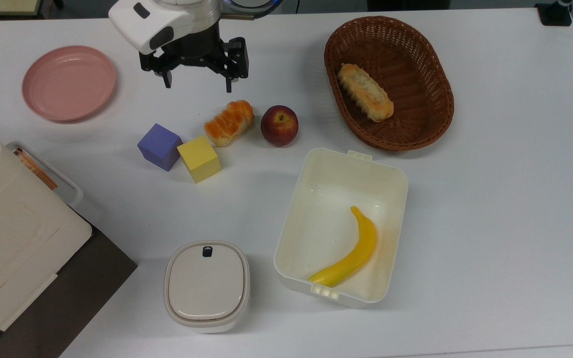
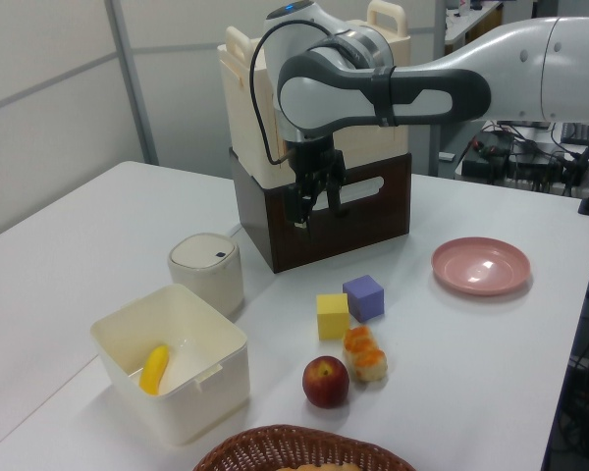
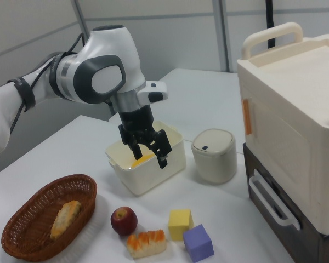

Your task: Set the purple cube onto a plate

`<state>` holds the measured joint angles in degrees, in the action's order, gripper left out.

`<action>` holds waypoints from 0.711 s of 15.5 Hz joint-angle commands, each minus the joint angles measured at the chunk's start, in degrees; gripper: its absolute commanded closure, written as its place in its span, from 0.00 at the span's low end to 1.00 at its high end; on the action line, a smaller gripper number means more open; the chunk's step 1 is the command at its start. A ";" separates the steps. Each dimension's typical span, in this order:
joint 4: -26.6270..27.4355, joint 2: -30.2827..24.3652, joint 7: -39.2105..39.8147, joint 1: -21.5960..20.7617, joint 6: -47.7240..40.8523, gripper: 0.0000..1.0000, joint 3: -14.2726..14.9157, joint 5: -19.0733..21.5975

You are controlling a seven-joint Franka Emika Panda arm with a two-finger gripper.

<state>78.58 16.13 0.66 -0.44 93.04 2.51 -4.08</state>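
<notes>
1. Bench (image 1: 490,209) carried everything, with the white storage unit (image 3: 296,126) at one edge, so the arm had open room to work.
2. Wicker basket (image 1: 430,64) and open white box (image 1: 391,189) each held food, the box a banana (image 1: 351,253), which kept them out of the cube's way, we judged.
3. Plate (image 1: 69,82) lay bare at the top view's left, well apart from the cube, ready to receive it.
4. Claw (image 1: 197,82) hung above the bench, fingers spread wide and holding nothing, which we read as the approach before a grasp.
5. Purple cube (image 1: 159,146) sat on the bench touching the yellow cube (image 1: 199,158), so we judged the grasp would need care to leave its neighbour undisturbed.
</notes>
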 commanded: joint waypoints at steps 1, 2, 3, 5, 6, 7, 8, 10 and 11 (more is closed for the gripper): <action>1.23 -1.45 0.14 -0.17 0.92 0.00 0.13 -0.41; 1.23 -1.45 0.13 -0.26 0.66 0.00 0.13 -0.58; 1.23 -1.63 0.13 -0.17 0.57 0.00 0.13 -0.58; 1.40 -2.24 0.22 -0.08 0.57 0.00 0.13 -0.41; 1.49 -2.24 0.22 -0.08 0.57 0.00 0.13 -0.49; 1.49 -2.16 0.13 -0.08 0.57 0.00 0.13 -0.58; 1.49 -2.24 0.22 -0.08 0.57 0.00 0.13 -0.76; 1.58 -2.24 0.22 -0.17 0.48 0.00 0.13 -0.76; 1.58 -2.24 0.22 -0.17 0.48 0.00 0.13 -0.76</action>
<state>78.58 15.51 0.67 -0.42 93.04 2.51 -4.08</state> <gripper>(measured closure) 0.000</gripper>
